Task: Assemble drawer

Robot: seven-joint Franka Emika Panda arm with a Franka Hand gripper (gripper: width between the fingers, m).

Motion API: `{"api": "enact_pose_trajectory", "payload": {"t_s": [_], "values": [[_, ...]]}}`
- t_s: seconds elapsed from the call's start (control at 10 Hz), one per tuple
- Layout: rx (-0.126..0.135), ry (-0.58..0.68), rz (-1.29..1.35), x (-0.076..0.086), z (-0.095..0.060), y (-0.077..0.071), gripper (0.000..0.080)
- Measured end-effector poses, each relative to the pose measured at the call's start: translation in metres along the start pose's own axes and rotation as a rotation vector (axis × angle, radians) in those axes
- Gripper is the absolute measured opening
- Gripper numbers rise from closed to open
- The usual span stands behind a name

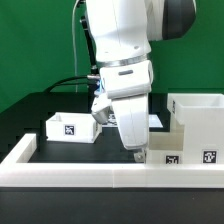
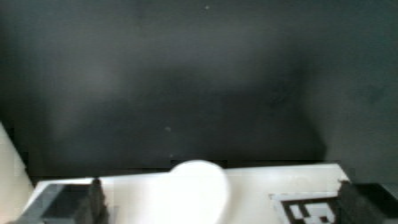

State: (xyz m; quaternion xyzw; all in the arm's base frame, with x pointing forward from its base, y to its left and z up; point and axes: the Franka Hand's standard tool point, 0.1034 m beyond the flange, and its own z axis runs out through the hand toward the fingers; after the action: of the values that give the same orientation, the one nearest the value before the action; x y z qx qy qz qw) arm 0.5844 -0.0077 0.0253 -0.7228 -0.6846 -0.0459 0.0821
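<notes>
My gripper hangs low near the front wall, just off the exterior view's left end of a small white tray with a tag that stands against the tall white drawer shell. A second small tray with a tag sits apart on the exterior view's left. In the wrist view my gripper has its dark fingers wide apart. A white tagged part with a rounded bump lies between and below them. I cannot tell whether the fingers touch it.
A long low white border wall runs along the front and up the exterior view's left side. The marker board lies flat behind my gripper. Black cables trail at the back left. The table is black.
</notes>
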Motion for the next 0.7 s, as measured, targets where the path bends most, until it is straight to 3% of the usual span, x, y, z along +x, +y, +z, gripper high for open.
{"api": "enact_pose_trajectory", "payload": {"t_s": [0.2, 0.5, 0.7], "values": [[0.006, -0.009, -0.013, 0.001, 0.0, 0.001, 0.0649], [-0.006, 0.006, -0.04, 0.023, 0.003, 0.005, 0.0649], [-0.005, 0.006, -0.036, 0.021, 0.003, 0.004, 0.0649]]}}
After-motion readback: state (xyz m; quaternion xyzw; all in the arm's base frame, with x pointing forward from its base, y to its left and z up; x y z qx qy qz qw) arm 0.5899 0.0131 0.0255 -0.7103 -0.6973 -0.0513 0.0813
